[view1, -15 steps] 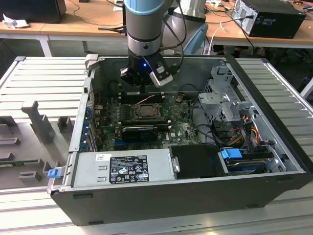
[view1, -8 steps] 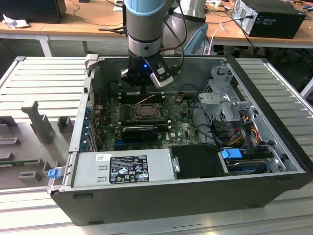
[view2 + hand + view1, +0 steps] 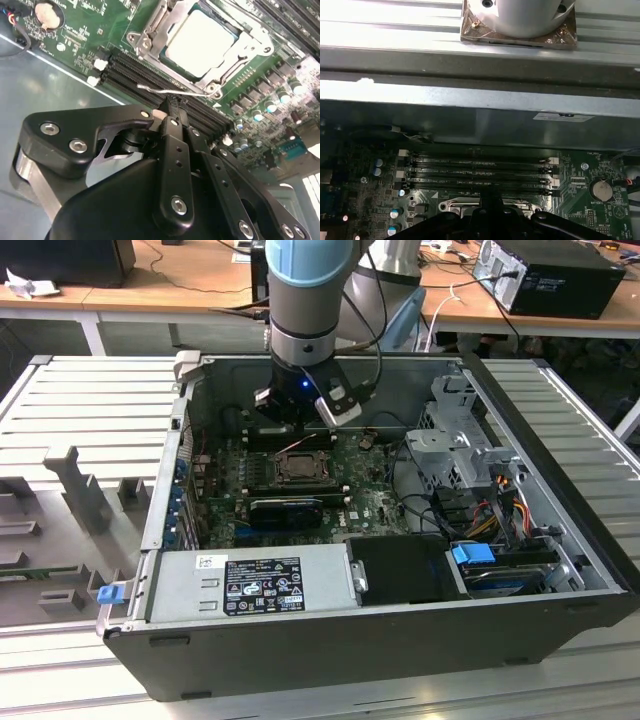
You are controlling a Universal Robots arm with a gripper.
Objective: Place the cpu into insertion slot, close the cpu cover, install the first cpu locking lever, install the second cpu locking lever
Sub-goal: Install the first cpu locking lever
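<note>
Currently the gripper hangs inside the open computer case, just above the motherboard and beside the far edge of the insertion slot as the exterior view shows it. In the second wrist view the black fingers are pressed together at their tips, clenched, with nothing visibly grasped; the tips sit at the thin silver locking lever, though contact with it cannot be confirmed.

The cpu lies seated in the insertion slot, its pale metal face up. The cpu cover is lowered flat around it, the chip showing through the central cut-out. The locking lever is a wire rod running along the socket's far side, between the socket and the row of black memory slots; whether it is latched cannot be told.

In the first wrist view the closed fingers point toward 4 memory slots, with a coin battery on the board off to one side and the case wall beyond.

On the exterior view's near side, the power supply fills the case's front edge, and a drive cage stands to the exterior view's right.
</note>
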